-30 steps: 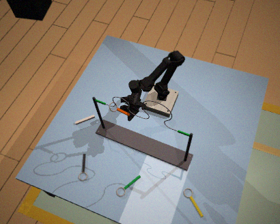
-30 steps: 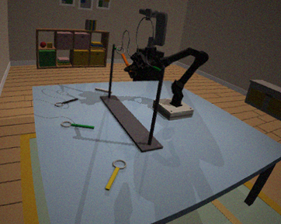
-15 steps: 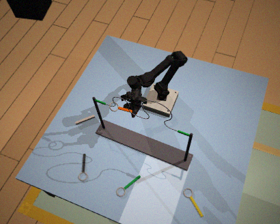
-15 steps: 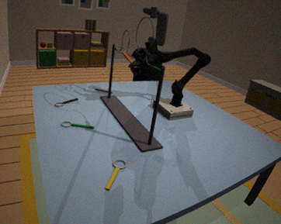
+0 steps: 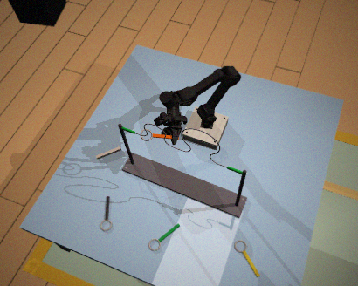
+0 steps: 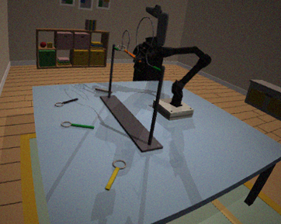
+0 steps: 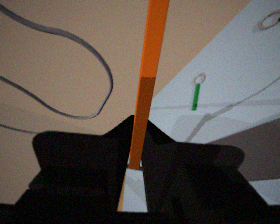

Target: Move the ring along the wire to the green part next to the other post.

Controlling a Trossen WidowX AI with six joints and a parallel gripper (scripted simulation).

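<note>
The orange handle [image 5: 161,136] [image 6: 130,53] [image 7: 154,40] is held by its far end in my gripper [image 5: 174,139] [image 7: 137,119], which is shut on it. The ring [image 5: 141,137] at its other end is around the wire just past the left green part [image 5: 127,130], near the left post [image 5: 126,146] [image 6: 111,73]. Whether the ring touches the grey wire [image 5: 219,151] [image 7: 111,82] is too small to tell. The wire curves close around my gripper in the top view. The other green part [image 5: 235,169] [image 6: 156,68] is beside the right post [image 5: 240,187] [image 6: 156,109].
Both posts stand on a dark base plank [image 5: 175,176] [image 6: 125,118]. On the table lie rings with a green handle [image 5: 169,233] [image 6: 83,126], a yellow handle [image 5: 251,263] [image 6: 112,178] and a dark handle [image 5: 107,208]. A pale bar [image 5: 108,153] lies beside the left post.
</note>
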